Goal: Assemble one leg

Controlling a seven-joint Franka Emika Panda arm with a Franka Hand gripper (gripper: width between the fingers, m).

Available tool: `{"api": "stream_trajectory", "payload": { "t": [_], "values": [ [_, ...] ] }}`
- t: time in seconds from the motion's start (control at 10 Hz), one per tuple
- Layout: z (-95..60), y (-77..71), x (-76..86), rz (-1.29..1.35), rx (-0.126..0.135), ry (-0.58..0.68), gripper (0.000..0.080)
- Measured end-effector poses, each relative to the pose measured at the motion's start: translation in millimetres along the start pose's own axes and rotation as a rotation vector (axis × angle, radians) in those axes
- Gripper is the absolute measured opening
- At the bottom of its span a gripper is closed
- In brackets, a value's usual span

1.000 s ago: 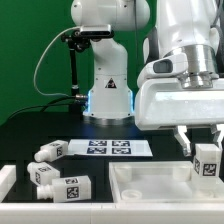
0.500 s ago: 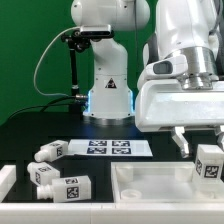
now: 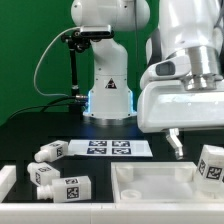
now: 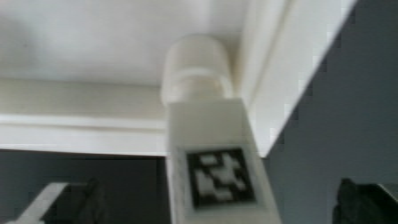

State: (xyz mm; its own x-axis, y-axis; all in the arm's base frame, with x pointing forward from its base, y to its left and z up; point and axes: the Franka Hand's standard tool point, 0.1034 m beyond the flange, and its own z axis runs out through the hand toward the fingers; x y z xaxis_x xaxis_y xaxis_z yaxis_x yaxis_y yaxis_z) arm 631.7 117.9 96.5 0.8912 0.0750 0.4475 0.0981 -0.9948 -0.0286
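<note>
One leg (image 3: 211, 166), a chunky white post with a tag, stands tilted at the right end of the white tray-like panel (image 3: 150, 186). In the wrist view the leg (image 4: 210, 130) stands at the panel's raised rim (image 4: 285, 70), its rounded end toward the corner. My gripper (image 3: 196, 146) is open around the leg. One silver finger (image 3: 175, 145) hangs to the leg's left in the exterior view. In the wrist view both fingers (image 4: 68, 200) stand well apart from the leg's sides, and my gripper (image 4: 217, 206) does not touch it.
Three more legs lie at the exterior view's left: one (image 3: 47, 151) by the marker board (image 3: 108, 148), two (image 3: 42, 173) (image 3: 72, 187) nearer the front. A white block (image 3: 5, 180) sits at the left edge. The arm's base (image 3: 108, 95) stands behind.
The gripper has opened: its visible finger moved to the exterior view's left, away from the leg. The leg has tipped slightly right and lower, and now rests on the panel.
</note>
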Motion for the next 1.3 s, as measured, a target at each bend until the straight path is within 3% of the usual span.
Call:
{"api": "stream_trajectory", "payload": {
  "t": [0.1,0.2,0.3,0.5,0.7,0.9,1.0,1.1,1.2,1.3],
  "values": [
    [2.5,-5.0,2.9,0.047,0.015,-0.119,0.0649],
    [-0.7,-13.0,18.6,0.101,0.027,-0.212,0.0649],
    [1.6,-11.5,24.5,0.093,0.027,-0.228,0.0649],
    [11.7,6.8,8.8,0.105,0.024,-0.437,0.0649],
    [19.0,6.5,0.5,0.118,0.029,-0.563,0.0649],
    [22.0,3.1,-2.8,0.146,0.020,-0.566,0.0649],
    [22.2,4.3,-2.9,0.148,0.019,-0.566,0.0562],
    [22.4,3.8,-3.1,0.205,0.006,-0.567,0.0417],
    [22.5,3.6,-3.3,0.292,-0.020,-0.568,0.0417],
    [22.5,4.4,-3.3,0.349,-0.037,-0.568,0.0285]
  ]
}}
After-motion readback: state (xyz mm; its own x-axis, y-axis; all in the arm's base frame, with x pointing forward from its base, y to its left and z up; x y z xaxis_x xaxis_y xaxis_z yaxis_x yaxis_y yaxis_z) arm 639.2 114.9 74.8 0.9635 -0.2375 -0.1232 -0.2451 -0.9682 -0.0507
